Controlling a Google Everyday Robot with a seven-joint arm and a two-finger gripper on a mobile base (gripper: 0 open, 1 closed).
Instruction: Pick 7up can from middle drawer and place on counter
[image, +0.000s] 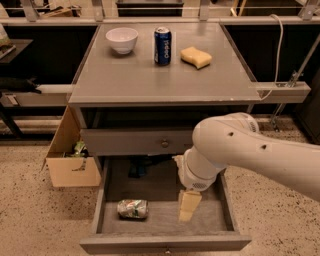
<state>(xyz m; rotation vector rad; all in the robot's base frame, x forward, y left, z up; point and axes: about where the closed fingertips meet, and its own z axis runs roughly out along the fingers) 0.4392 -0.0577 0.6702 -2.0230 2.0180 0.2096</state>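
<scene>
- Your gripper (189, 206) hangs low inside the open middle drawer (160, 223), toward its right side. You cannot tell whether it is spread or closed.
- The 7up can (133, 209) lies on its side on the drawer floor, left of the gripper and apart from it.
- On the counter (160, 82), a Pepsi can (162, 46) stands upright between a white bowl (122, 39) and a yellow sponge (196, 57).

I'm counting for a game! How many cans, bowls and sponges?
Cans: 2, 7up can in the middle drawer, Pepsi can on the counter
Bowls: 1, white bowl
Sponges: 1, yellow sponge
Total: 4
The gripper is in the drawer, beside the 7up can.
</scene>
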